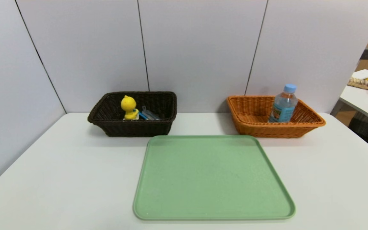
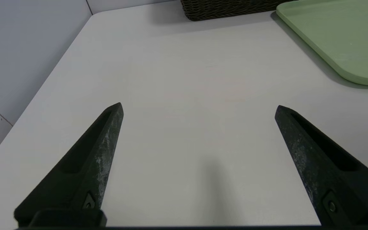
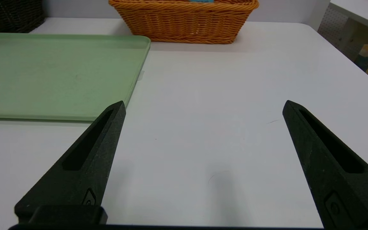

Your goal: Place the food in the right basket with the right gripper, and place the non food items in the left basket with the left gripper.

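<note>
On the far left of the bench: dark basket, holding a yellow duck toy upright on its wheeled base, with a blue-handled spoon and a grey case lying just beside it. Non-food things all inside already. Duck: hard plastic, light, probably top-heavy on wheels, best taken round the body rather than the rolling base. Spoon: thin, stiff, likely to slip, so across the handle. Case: flat and low, hard to get under, best pinched across its short edges.

Nearer the left edge, seen only from the wrist: left tool, fingers spread wide apart, nothing between them, hovering over bare bench well short of the dark basket.

Middle of the bench: green tray, nothing on it.

Further right, against the wall: orange basket with the water bottle standing upright inside. Bottle: smooth, thin-walled, a little heavy if full, apt to dent or slide; mid-body grip just below the shoulder safest.

Rightmost, in its own wrist view: right tool, fingers likewise spread wide and empty, over bare bench beside the tray. Sorting apparently finished.
</note>
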